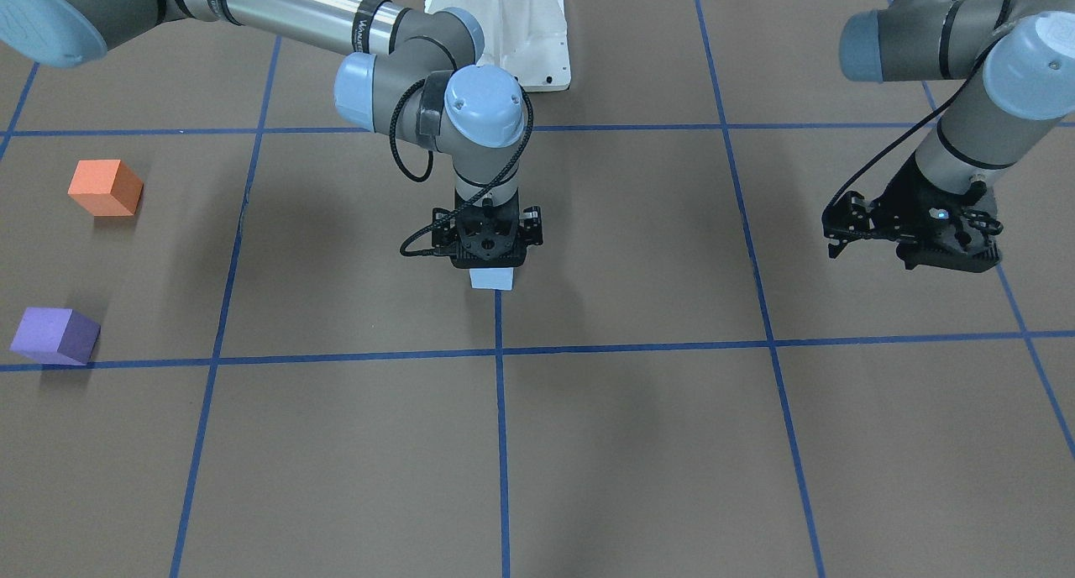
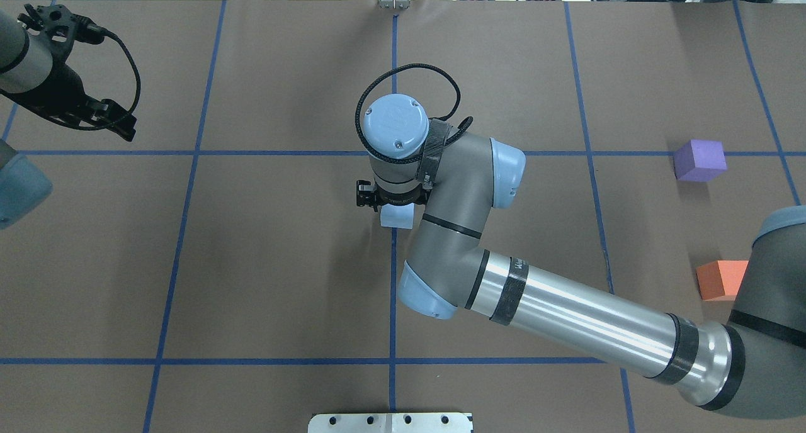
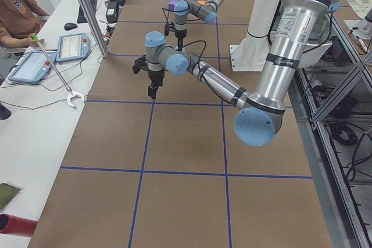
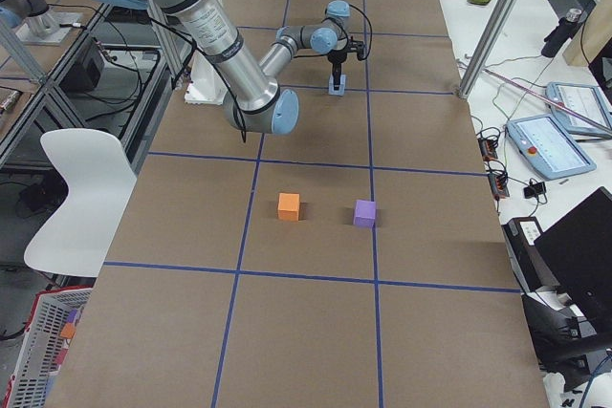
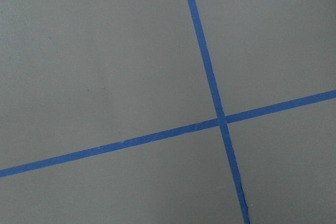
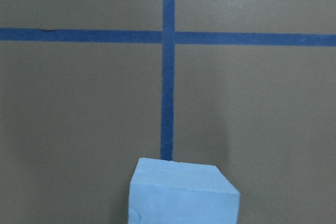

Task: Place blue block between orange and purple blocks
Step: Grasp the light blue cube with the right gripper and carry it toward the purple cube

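Brown desk: blue block mid-desk under right gripper, well apart from orange block & purple block. Jaws here and on left gripper: open. Carry + placing prob. all to do.

You've got a brown tabletop crossed by a grid of blue tape lines. The blue block is a very pale, icy blue, far lighter than the tape. Your orange block is a flat salmon-orange, and the purple block is a soft violet with one darker face. The right arm and left arm have grey joints, light blue caps and silver tubes. The right gripper and left gripper are black.
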Action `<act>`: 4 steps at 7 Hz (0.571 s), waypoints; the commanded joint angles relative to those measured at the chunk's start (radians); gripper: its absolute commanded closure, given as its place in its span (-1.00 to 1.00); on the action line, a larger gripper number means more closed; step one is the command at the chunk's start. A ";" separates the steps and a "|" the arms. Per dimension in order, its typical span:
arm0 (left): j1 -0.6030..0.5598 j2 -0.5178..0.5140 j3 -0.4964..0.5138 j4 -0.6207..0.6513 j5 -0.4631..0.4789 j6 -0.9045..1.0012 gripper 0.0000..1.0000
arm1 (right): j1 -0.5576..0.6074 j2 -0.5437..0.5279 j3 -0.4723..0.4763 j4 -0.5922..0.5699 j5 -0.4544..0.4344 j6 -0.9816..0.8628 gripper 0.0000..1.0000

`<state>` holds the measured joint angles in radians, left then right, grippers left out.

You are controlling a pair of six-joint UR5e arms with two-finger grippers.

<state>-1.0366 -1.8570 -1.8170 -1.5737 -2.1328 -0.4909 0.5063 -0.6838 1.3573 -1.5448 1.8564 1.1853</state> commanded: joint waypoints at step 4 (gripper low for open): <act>0.000 0.001 -0.008 -0.002 -0.006 0.000 -1.00 | 0.003 0.000 0.006 0.026 0.001 0.000 1.00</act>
<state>-1.0357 -1.8568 -1.8208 -1.5743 -2.1344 -0.4909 0.4985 -0.6874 1.3518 -1.5183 1.8565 1.1874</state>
